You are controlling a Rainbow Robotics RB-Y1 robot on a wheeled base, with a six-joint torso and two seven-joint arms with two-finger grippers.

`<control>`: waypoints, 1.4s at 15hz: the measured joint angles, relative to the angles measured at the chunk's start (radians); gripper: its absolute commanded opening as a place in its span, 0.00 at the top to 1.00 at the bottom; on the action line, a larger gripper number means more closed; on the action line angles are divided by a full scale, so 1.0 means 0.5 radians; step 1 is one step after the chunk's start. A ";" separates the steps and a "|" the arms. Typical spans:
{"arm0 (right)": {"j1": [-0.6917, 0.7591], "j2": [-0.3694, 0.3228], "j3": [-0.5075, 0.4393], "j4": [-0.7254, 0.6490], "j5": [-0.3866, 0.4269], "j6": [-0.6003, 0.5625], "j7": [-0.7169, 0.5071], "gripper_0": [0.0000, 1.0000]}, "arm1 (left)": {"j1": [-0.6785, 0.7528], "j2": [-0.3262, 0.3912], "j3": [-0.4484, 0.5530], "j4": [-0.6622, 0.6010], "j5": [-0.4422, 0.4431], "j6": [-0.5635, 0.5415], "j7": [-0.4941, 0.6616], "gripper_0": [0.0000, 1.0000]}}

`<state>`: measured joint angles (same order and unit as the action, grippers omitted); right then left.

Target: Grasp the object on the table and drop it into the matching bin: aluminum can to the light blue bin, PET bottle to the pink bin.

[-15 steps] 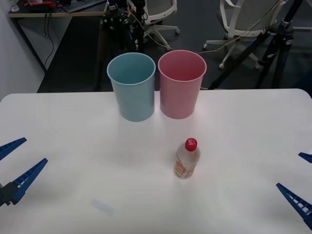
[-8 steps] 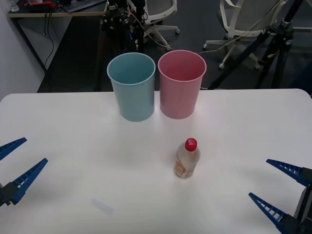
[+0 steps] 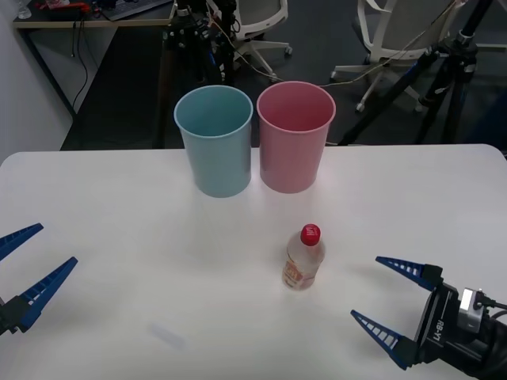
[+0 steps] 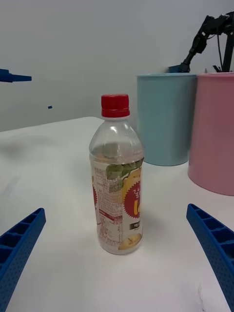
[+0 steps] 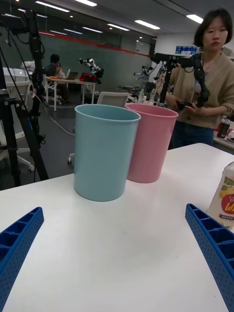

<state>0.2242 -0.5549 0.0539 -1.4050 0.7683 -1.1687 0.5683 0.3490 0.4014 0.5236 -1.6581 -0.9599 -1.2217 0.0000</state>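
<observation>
While the PET bottle (image 3: 304, 258) stands upright on the white worktop (image 3: 119, 214) before the pink bin (image 3: 295, 136), the right hand (image 3: 388, 299) faces it, fingers apart. The left hand (image 3: 32, 261) waits spread at the worktop's left edge.

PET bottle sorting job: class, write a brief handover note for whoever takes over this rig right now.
Right gripper: jaws open, low over the table, beside the PET bottle, facing it, not touching.
Left gripper: jaws open, parked at the table's left edge.
The bottle stands upright in front of the pink bin; the light blue bin is next to it.
Done: nothing grasped.
Left: grasp the bottle, drop it into the pink bin.
</observation>
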 measured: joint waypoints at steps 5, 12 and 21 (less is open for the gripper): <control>-0.205 0.168 0.051 0.254 0.100 0.003 0.041 0.00 | 0.000 0.000 0.000 0.000 0.000 0.000 0.000 0.00; -0.315 0.342 0.055 0.362 0.211 0.086 0.065 0.00 | 0.000 0.000 0.000 0.000 0.000 0.000 0.000 0.00; -0.383 0.475 0.114 0.362 0.285 0.234 0.105 0.00 | 0.000 0.000 0.000 0.000 0.000 0.000 0.000 0.00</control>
<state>0.0325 -0.3175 0.1110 -1.2240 0.9105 -1.0518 0.6206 0.3490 0.4014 0.5236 -1.6581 -0.9599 -1.2217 0.0000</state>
